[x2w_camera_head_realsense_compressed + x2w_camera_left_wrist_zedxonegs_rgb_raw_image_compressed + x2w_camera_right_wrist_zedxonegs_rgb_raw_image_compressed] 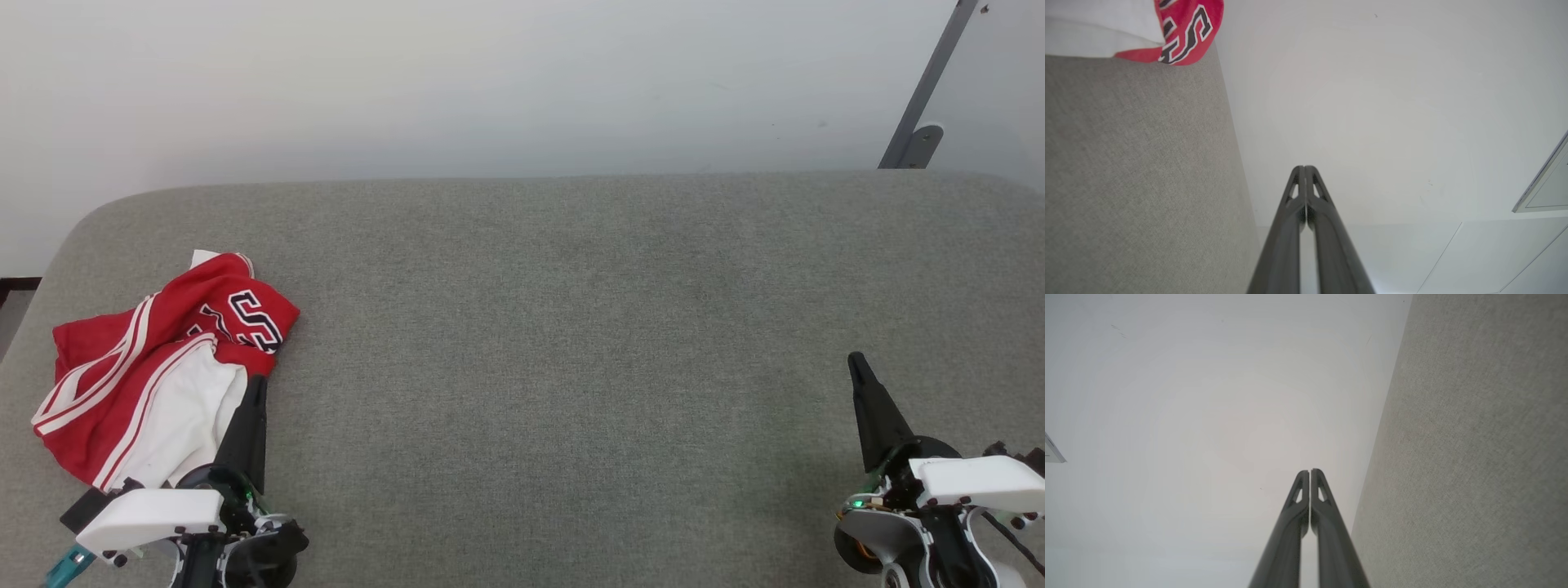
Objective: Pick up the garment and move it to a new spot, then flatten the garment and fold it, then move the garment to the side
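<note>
The garment [155,367] lies crumpled at the left end of the grey cushioned surface [571,327]: red cloth, a white sleeve, striped trim and navy letters showing. My left gripper [257,384] is shut and empty at the lower left, its fingers pointing up right beside the garment's right edge. In the left wrist view the shut left gripper [1305,168] points at the wall, with a corner of the garment [1184,32] at the top left. My right gripper [856,359] is shut and empty at the lower right, far from the garment. The right gripper [1309,471] shows its fingers pressed together.
A pale wall [490,82] rises behind the grey surface. A grey metal bracket [922,106] leans at the upper right. The surface's left edge curves off near the garment, with a dark floor strip [16,286] beyond it.
</note>
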